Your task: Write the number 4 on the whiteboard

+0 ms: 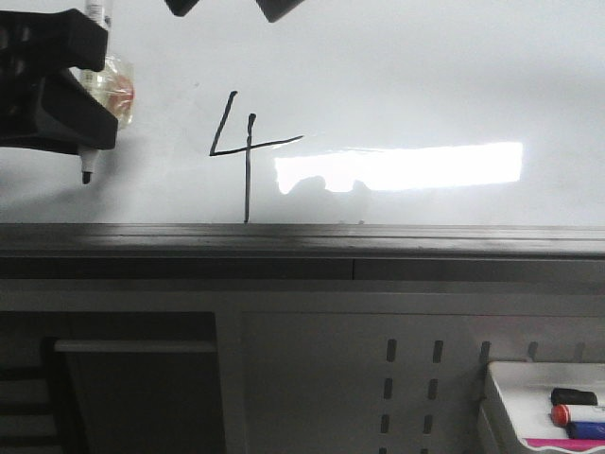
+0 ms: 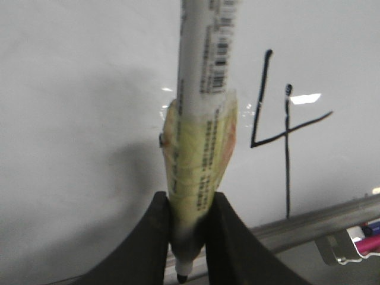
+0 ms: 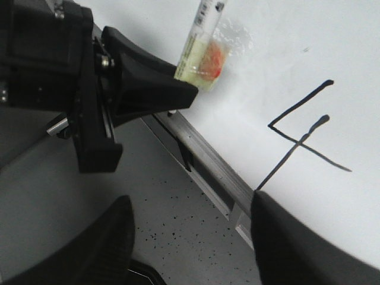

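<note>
The whiteboard (image 1: 425,76) carries a thin black open-top number 4 (image 1: 246,151), its long stroke reaching down to the grey edge rail (image 1: 302,236). My left gripper (image 1: 71,95) is shut on a white marker (image 1: 87,161) wrapped in yellowish tape, tip down, well left of the 4. In the left wrist view the marker (image 2: 202,119) sits between the jaws of the left gripper (image 2: 189,237), with the 4 (image 2: 287,127) beside it. My right gripper (image 3: 190,237) is open and empty, and its view shows the 4 (image 3: 303,139) and the left gripper (image 3: 142,86).
A small white tray (image 1: 506,407) with red, blue and black markers (image 1: 579,414) stands at the lower right, below the rail. A grey slotted panel (image 1: 411,388) runs under the board. A bright light reflection (image 1: 406,165) lies right of the 4.
</note>
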Robot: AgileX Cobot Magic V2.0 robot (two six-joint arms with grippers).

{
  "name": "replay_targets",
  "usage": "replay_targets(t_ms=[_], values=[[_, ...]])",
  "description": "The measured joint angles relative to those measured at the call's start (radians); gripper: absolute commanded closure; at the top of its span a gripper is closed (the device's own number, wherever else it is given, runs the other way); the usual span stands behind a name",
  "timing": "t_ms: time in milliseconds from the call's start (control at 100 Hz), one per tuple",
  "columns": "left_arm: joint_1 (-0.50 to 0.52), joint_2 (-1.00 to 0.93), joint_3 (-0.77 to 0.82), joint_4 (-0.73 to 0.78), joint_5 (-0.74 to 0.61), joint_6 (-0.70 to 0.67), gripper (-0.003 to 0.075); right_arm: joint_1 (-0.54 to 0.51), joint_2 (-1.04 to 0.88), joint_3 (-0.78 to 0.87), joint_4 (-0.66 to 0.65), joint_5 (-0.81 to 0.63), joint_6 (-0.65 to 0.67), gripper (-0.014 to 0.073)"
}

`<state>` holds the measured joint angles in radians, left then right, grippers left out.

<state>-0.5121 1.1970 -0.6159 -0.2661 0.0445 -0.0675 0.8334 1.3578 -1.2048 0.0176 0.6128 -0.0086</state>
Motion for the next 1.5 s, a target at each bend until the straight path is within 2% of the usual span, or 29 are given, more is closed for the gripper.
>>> replay_targets(t_ms=[260, 500, 570, 700, 750, 1070, 1120, 1160, 1300, 1390, 1500], values=[[0.02, 0.075, -0.034, -0.014, 0.062, 0.0, 0.0741, 0.0, 0.0, 0.0, -0.002, -0.005, 0.0, 0.0211], [0.02, 0.112, -0.04, -0.016, 0.059, 0.0, 0.0736, 0.0, 0.0, 0.0, -0.002, -0.003, 0.0, 0.0211], [0.02, 0.112, -0.041, -0.018, 0.056, 0.0, 0.0696, 0.0, 0.0, 0.0, -0.002, -0.003, 0.0, 0.0211], [0.02, 0.112, -0.044, -0.033, 0.045, 0.0, 0.0536, 0.0, 0.0, 0.0, -0.002, -0.003, 0.0, 0.0211], [0.02, 0.112, -0.044, -0.044, 0.036, 0.0, 0.0502, 0.0, 0.0, 0.0, -0.002, -0.003, 0.0, 0.0211], [0.02, 0.112, -0.044, -0.047, -0.007, 0.0, 0.0496, 0.0, -0.007, 0.0, -0.006, 0.004, 0.0, 0.0218], [0.02, 0.109, -0.044, -0.035, -0.002, 0.0, 0.0496, 0.0, -0.007, 0.0, -0.018, 0.004, 0.0, 0.0255], [0.02, 0.1, -0.044, -0.021, 0.008, 0.0, 0.0496, 0.0, -0.008, 0.0, -0.026, 0.004, 0.0, 0.0319], [0.02, 0.032, -0.044, 0.052, 0.067, 0.0, 0.0507, 0.0, -0.04, 0.01, -0.046, -0.006, 0.0, 0.0656], [0.02, -0.037, -0.044, 0.104, 0.119, 0.0, 0.057, 0.0, -0.078, 0.039, -0.05, -0.032, 0.009, 0.0657], [0.02, -0.141, -0.024, 0.13, 0.147, 0.0, 0.0706, 0.0, -0.145, 0.105, -0.054, -0.098, 0.009, 0.0657]])
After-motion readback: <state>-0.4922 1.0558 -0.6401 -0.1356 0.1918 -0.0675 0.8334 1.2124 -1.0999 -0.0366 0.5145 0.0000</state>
